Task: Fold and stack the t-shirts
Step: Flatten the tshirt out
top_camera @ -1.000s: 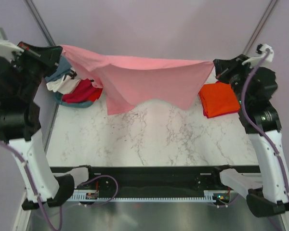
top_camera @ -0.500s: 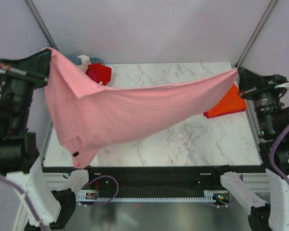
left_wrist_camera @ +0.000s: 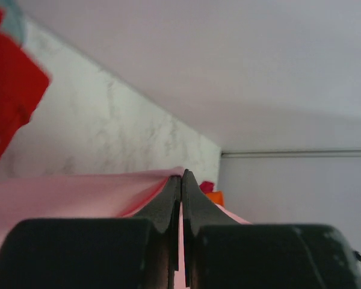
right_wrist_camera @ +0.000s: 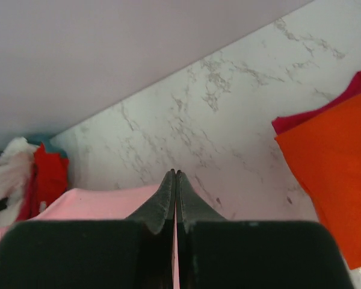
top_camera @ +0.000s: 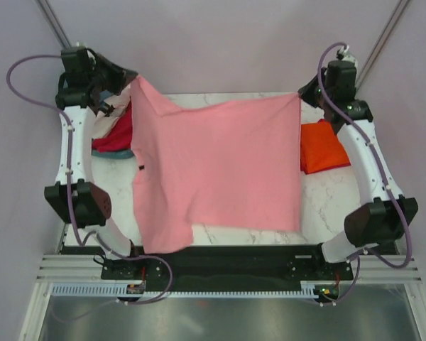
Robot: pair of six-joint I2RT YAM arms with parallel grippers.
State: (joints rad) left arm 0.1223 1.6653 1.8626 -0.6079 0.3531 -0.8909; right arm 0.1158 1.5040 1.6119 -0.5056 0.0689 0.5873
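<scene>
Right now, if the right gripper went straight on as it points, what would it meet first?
The right gripper, shut on the pink t-shirt, would probably meet the bare marble table first; depth is unclear.

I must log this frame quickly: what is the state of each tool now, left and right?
The left tool: closed, holding a corner of the pink shirt.
The right tool: closed, holding another corner of the pink shirt.

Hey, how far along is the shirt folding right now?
Done: an orange shirt lies folded at the right. In hand: the left gripper and right gripper pinch the pink shirt, spread unfolded. Left: the red and white pile on the left.
</scene>
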